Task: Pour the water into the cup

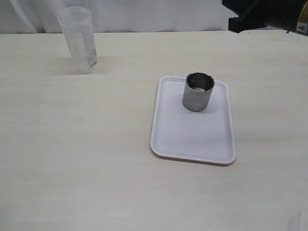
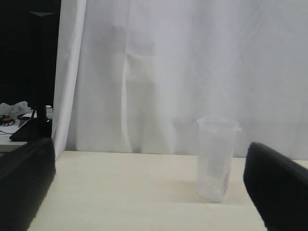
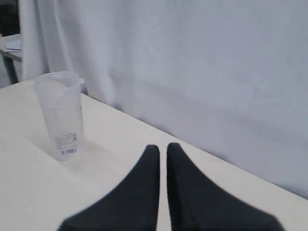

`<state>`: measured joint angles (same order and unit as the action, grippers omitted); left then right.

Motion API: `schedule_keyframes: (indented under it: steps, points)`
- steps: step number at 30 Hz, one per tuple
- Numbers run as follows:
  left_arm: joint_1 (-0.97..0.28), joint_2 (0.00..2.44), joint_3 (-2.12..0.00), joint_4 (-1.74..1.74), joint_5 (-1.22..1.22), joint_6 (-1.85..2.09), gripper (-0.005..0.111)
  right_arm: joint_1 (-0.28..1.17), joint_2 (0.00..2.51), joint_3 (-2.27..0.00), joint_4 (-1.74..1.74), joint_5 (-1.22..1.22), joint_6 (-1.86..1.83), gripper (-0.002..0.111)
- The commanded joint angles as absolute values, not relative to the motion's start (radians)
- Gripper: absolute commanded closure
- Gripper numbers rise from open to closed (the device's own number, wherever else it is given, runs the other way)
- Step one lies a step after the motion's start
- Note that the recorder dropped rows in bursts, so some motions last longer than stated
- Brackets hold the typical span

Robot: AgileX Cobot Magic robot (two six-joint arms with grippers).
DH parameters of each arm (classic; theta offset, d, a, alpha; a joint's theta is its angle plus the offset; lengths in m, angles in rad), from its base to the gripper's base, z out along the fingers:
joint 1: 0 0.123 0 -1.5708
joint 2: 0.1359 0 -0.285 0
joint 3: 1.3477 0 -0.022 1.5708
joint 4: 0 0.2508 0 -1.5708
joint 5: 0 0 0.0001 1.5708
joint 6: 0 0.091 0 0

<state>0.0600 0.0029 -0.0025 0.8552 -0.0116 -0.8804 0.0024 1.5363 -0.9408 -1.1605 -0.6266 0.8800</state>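
Left gripper [image 2: 149,159] was spread wide and empty, and there was the tumbler [image 2: 216,159] dead ahead of it, standing upright on the table [image 2: 125,192], framed between the two fingers [image 2: 274,187] though nearer one than the other, and not touching either. That was the line that mattered: tumbler in front, long axis vertical, so a level side-on close around its wall looked like the call. In the exterior view the tumbler [image 1: 79,41] sat far left, on the left arm's side, so that arm seemed the better placed. The right gripper [image 3: 162,149] was pinched almost shut on nothing, only a sliver of gap showing, and the tumbler [image 3: 60,115] stood off to one side of it, well apart. The cup [image 1: 198,91] stood upright on the far end of the white tray [image 1: 192,144], right of centre and well apart from the tumbler, with bare table between them and nothing blocking the carry across. The water could not be made out in either vessel. The right arm [image 1: 267,14] hung dark in the far right corner, away from the cup.
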Motion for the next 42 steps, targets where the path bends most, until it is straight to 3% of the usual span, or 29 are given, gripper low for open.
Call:
schedule_keyframes:
  steps: [1, 11, 20, 42]
  points:
    - [0.058, 0.0, 0.0, 0.853, -0.013, -0.887, 0.005, 0.003, 1.363, -0.898, -1.181, -0.502, 1.009, 0.104]
    - [0.058, 0.0, 0.0, 0.856, -0.012, -0.887, 0.005, 0.003, 0.899, -0.66, -1.175, -0.46, 1.114, 0.104]
    - [0.058, 0.0, 0.0, 0.856, -0.012, -0.887, 0.005, 0.003, 0.684, -0.634, -1.172, -0.42, 1.114, 0.104]
    - [0.058, 0.0, 0.0, 0.853, -0.014, -0.887, 0.005, 0.003, 0.592, -0.634, -1.172, -0.42, 1.114, 0.104]
